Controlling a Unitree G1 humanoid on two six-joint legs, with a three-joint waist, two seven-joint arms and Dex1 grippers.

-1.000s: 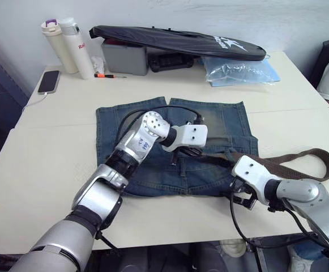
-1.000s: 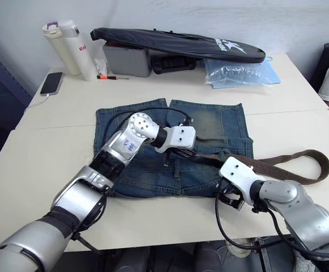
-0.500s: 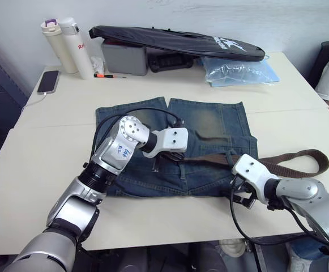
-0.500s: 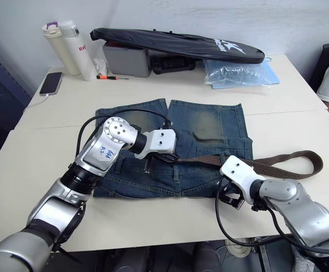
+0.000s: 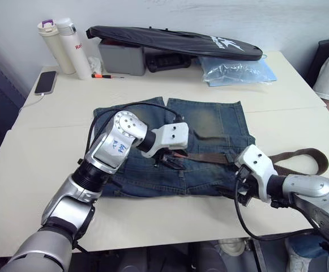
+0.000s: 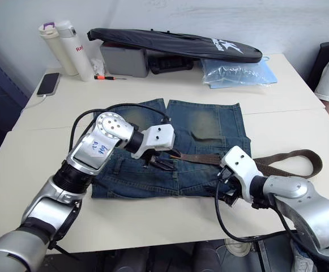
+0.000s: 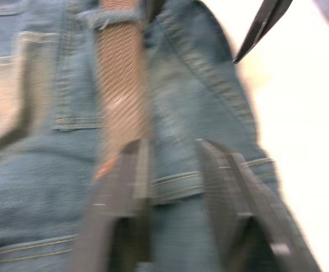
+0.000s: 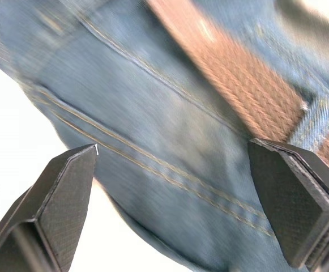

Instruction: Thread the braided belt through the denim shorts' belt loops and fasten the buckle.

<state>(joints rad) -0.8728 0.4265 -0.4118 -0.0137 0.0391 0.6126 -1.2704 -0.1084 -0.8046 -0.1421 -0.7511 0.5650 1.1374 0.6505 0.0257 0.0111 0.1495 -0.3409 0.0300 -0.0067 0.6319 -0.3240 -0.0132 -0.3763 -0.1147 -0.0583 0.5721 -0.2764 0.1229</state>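
Lying across denim shorts [image 5: 209, 122], braided belt [image 5: 209, 157] (through loop), left gripper [image 7: 172, 164] narrowly parted, right gripper [image 8: 181, 164] wide.

Braided belt [image 6: 206, 158]: leading end hidden under left gripper [image 6: 163, 162]; buckle not discernible. Far loop of belt partly behind the right arm. Belt loops on the denim shorts [image 6: 209, 122] too small to count. Left wrist view blurred; belt runs off the frame edge there.
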